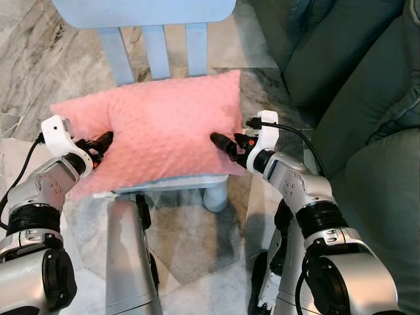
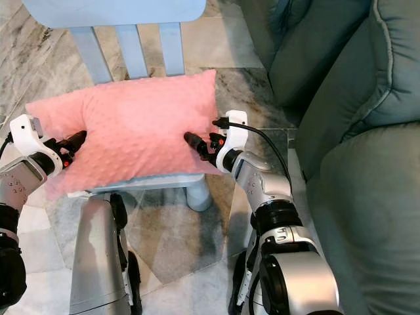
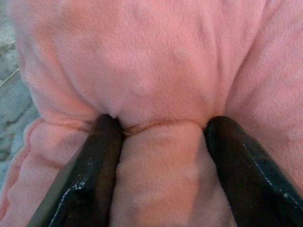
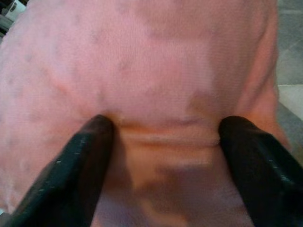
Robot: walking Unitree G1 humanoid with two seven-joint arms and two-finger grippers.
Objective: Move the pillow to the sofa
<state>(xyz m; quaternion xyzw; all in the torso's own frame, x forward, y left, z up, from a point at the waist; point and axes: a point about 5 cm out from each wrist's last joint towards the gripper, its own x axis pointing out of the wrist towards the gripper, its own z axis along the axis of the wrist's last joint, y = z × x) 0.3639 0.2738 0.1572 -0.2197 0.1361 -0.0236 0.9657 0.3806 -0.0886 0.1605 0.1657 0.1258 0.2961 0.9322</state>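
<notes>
Pillow (image 1: 154, 128) lies on the seat of a pale blue chair (image 1: 161, 39), beside the green sofa (image 1: 367, 118). Left gripper (image 1: 103, 141) and right gripper (image 1: 220, 141) each press on an opposite end. Judged soft, light, easily deformed; edge holds appear suitable.

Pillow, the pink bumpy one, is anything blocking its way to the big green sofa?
Nothing visible does. The pink dotted fabric pillow lies on the pale blue wooden chair, both grippers pressing its ends. The grey-green cushioned sofa sits right beside it, on the robot's right.
</notes>
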